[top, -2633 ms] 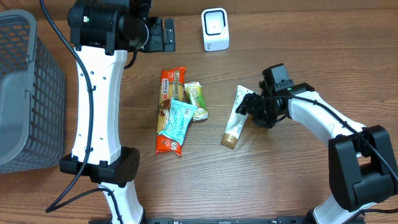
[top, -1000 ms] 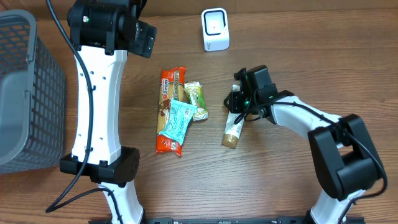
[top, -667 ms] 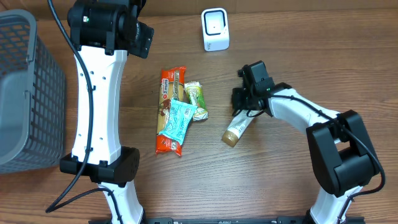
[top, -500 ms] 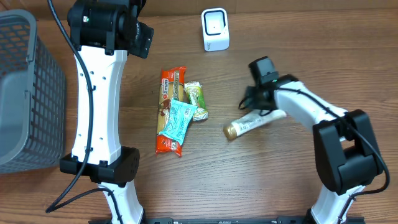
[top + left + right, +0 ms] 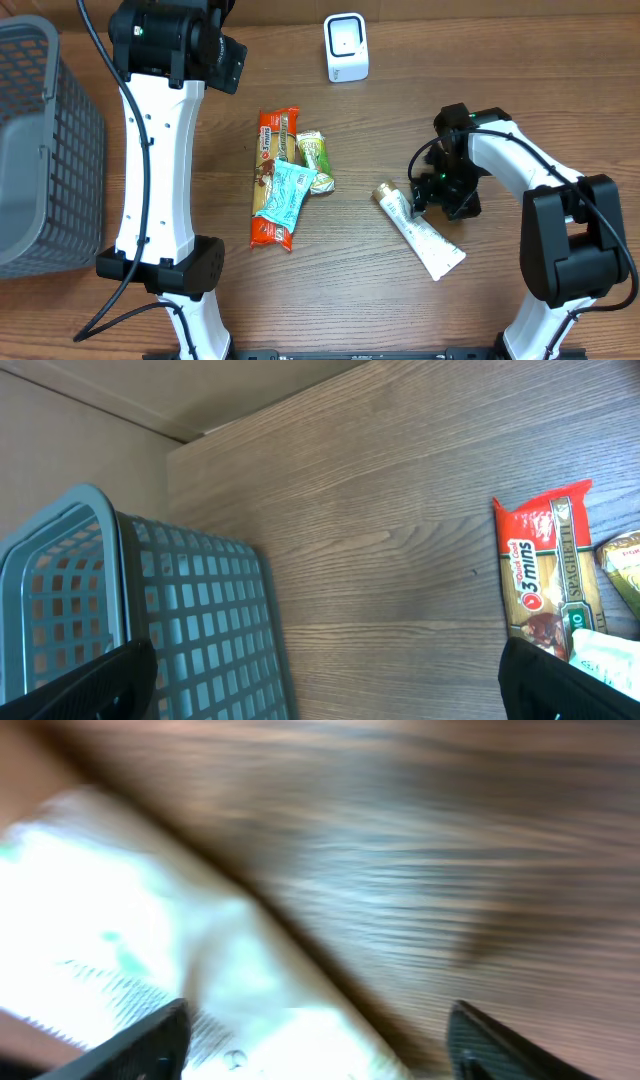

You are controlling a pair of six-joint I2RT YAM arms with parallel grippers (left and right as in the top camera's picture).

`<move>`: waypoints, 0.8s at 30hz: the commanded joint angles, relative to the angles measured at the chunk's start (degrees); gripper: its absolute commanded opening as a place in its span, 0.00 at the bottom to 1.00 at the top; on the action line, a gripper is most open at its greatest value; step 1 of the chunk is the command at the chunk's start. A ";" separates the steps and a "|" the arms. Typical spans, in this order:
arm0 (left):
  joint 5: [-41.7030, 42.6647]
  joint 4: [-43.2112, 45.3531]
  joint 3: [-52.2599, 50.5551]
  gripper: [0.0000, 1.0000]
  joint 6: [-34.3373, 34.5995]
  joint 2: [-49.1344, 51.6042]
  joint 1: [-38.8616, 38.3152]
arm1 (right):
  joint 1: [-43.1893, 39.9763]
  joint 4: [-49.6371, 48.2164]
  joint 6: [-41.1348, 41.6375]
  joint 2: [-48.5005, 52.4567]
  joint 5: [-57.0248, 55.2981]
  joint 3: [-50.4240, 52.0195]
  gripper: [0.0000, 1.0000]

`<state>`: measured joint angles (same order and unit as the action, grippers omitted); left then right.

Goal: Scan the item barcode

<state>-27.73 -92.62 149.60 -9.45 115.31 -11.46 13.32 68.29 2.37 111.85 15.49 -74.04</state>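
Note:
The item, a white tube (image 5: 427, 238) with a gold cap (image 5: 384, 191), lies flat on the wooden table, cap toward the upper left. My right gripper (image 5: 437, 195) hovers just over its cap end. In the right wrist view the gripper (image 5: 315, 1042) stands open, and the blurred white tube (image 5: 120, 920) lies under the jaws with neither finger touching it. A white scanner (image 5: 346, 47) stands at the back of the table. My left gripper (image 5: 228, 62) is raised at the back left; in the left wrist view it (image 5: 325, 682) is wide open and empty.
A grey mesh basket (image 5: 40, 150) fills the left edge and is also close below the left wrist camera (image 5: 200, 620). An orange spaghetti pack (image 5: 270, 140), a blue packet (image 5: 283, 192) and a green packet (image 5: 314, 152) lie piled mid-table.
The right gripper swung the tube round to the right, then opened and let it go. The tube now lies flat, farther right. The left gripper has turned and drawn back a little to the left.

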 commanded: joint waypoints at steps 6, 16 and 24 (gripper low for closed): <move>-0.74 0.00 0.07 0.99 -0.83 0.66 0.31 | 2.40 -2.21 -11.74 0.35 6.69 -0.92 0.96; -0.74 0.00 0.07 1.00 -0.83 0.66 0.31 | 2.49 -3.61 -23.58 0.35 14.32 -1.01 1.00; -0.74 0.00 0.07 0.99 -0.83 0.66 0.28 | 2.49 -8.74 -26.56 0.37 14.60 0.44 1.00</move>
<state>-27.70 -92.62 149.60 -9.45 115.31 -11.46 15.79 60.20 -21.06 111.94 28.56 -74.02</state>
